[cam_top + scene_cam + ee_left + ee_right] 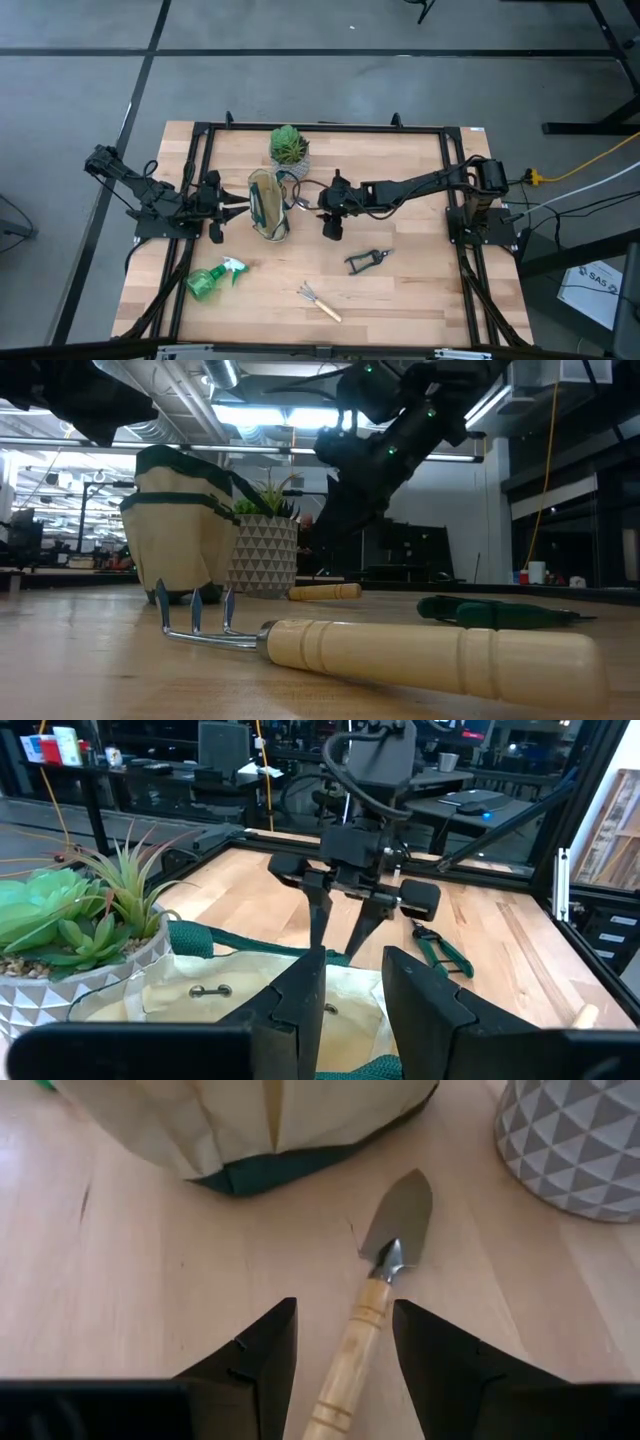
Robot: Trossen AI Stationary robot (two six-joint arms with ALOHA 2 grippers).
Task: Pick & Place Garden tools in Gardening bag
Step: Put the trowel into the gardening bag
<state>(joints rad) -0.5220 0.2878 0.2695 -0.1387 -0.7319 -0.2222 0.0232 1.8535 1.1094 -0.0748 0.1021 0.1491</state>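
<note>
Rake: mini rake [400,653] lay nearest the low camera, flat on the counter [420,290], not yet bagged.
Shears: pruning shears [367,260] lay on the counter, well apart from the gardening bag [268,205].
Bottle: spray bottle [212,280] lay on its side near the left front, unbagged.
Trowel: trowel [370,1320] lay just beside the bag.
Right claw: right claw [345,1345] hung over the trowel handle, fingers apart, gripping nothing.
Left claw: left claw [350,1005] was at the bag's rim, fingers apart; whether it pinched cloth I could not tell.
Progress: all four tools seemed left to place.
</note>
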